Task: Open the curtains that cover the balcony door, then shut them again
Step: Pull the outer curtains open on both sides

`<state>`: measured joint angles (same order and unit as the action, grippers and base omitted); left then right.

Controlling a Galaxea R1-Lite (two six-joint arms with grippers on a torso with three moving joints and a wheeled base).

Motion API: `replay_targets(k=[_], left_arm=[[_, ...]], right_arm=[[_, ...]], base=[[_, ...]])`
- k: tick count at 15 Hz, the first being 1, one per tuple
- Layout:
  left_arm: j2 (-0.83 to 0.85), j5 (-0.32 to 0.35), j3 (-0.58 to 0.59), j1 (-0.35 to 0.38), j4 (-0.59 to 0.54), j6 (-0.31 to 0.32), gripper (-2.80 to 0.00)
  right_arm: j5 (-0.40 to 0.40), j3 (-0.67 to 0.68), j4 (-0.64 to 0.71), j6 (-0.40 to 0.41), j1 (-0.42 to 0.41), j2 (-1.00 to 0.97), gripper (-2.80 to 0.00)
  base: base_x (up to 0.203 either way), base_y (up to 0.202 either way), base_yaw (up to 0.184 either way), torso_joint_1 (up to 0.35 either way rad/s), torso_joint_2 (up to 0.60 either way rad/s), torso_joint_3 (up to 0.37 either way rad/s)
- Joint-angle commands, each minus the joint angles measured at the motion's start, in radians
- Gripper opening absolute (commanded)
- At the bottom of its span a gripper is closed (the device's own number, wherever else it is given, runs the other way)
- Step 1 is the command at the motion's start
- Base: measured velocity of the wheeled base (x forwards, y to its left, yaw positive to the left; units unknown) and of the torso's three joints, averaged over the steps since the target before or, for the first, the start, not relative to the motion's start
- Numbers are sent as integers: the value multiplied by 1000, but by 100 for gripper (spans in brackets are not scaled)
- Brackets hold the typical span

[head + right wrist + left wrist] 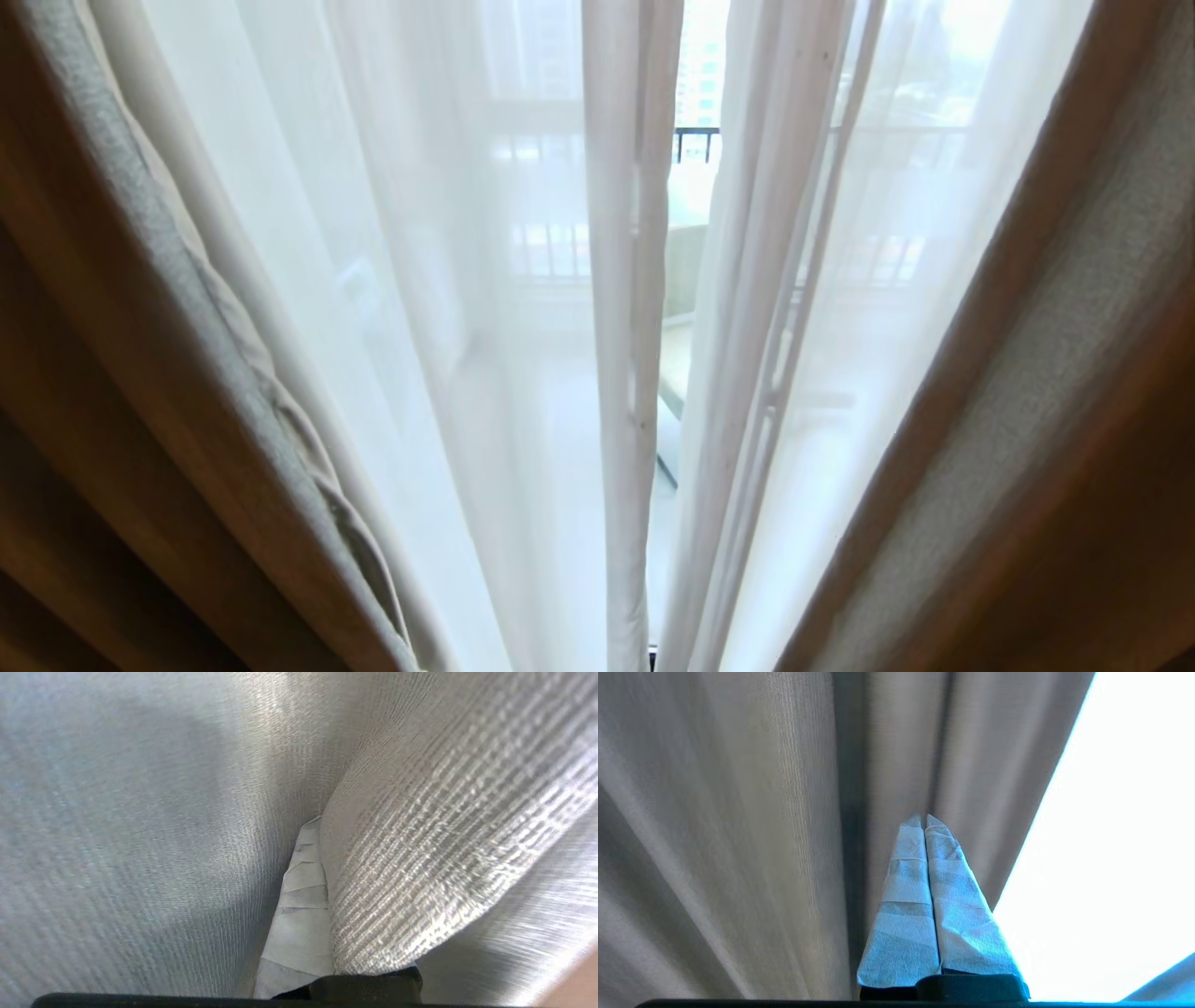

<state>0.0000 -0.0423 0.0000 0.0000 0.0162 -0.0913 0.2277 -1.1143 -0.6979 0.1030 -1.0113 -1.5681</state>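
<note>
Beige drapes (233,373): heavy ribbed panels drawn back to both sides of the head view, one at the left edge, one at the right.
White sheers (448,308): hanging across the middle, parted by a narrow slit just right of centre.
Balcony door: behind the sheers; only a strip shows through the slit, with a dark railing (695,140) and buildings beyond it.
Left gripper (924,819): taped fingers pressed together on nothing, tips pointing at a fold of beige drape.
Right gripper (315,823): one taped finger (301,905) visible, the other hidden under a drape fold; jaws closed, possibly with cloth pinched between them, hard to tell.
</note>
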Motion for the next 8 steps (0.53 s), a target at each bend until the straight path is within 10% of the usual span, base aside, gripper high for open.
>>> replay_targets(k=[1, 7, 8], left_arm=[[2, -1, 0, 0, 1, -1, -280], [1, -1, 0, 0, 1, -1, -280], [1, -1, 0, 0, 1, -1, -280]], right_arm=[[24, 47, -8, 1, 5, 81, -280], [39, 111, -9, 4, 5, 140, -280], [39, 114, -9, 4, 5, 146, 0]], base=[[0, 0, 0, 0, 0, 0], [0, 0, 0, 0, 0, 0], [0, 0, 0, 0, 0, 0]])
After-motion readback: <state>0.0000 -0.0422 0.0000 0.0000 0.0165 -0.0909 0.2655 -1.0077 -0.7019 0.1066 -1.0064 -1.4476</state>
